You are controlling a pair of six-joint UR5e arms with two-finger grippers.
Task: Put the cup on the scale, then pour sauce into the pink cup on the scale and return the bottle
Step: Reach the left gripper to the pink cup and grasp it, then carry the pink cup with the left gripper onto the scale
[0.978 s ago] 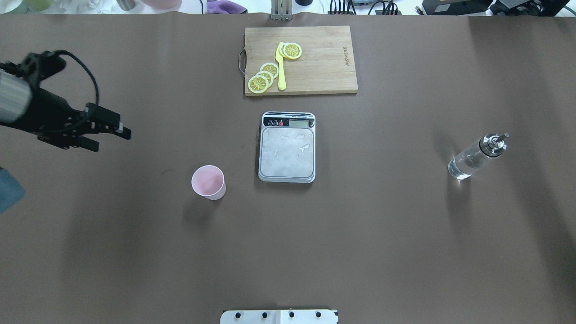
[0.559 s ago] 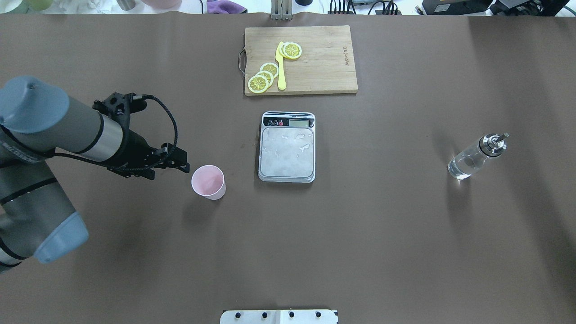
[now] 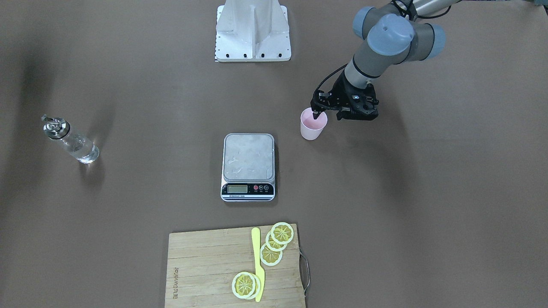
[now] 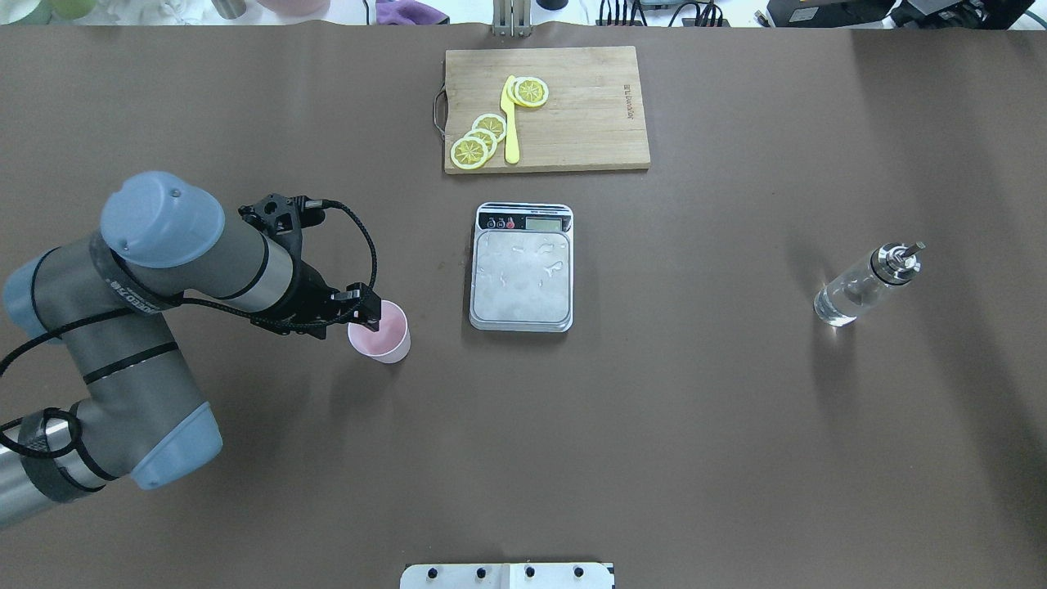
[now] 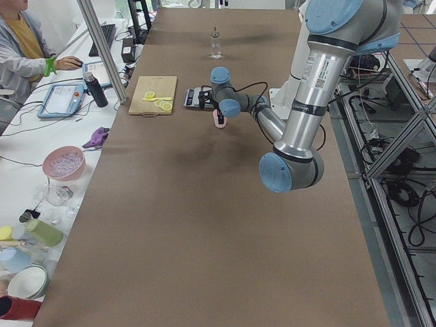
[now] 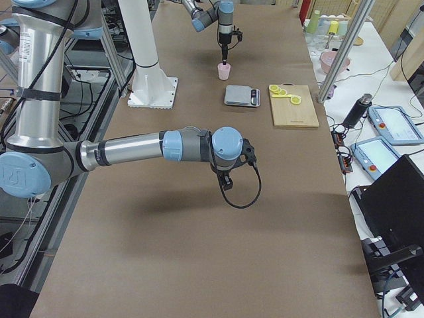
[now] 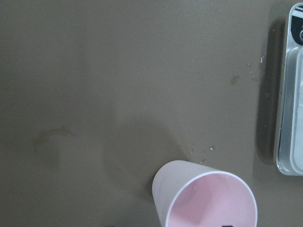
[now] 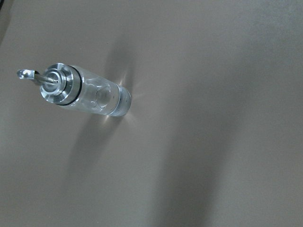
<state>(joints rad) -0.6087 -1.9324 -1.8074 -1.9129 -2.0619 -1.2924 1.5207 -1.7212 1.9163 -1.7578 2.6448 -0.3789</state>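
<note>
Pickup beginning: my left gripper has swung in from frame left, jaws open astride the pink tumbler rim, holding nothing; kitchen scale waits unloaded.

The cup, a small pale pink tapered tumbler without a handle, stands upright and mouth-up on the table on my left side, near the scale but not touching it. The scale, a small rectangle with a silver platform bearing a few glossy marks, lies flat at the centre, its black display strip turned away from me. The bottle, clear glass with a shiny metal pourer cap and thin spout, stands upright well off to my right, with colourless sauce visible inside.
</note>
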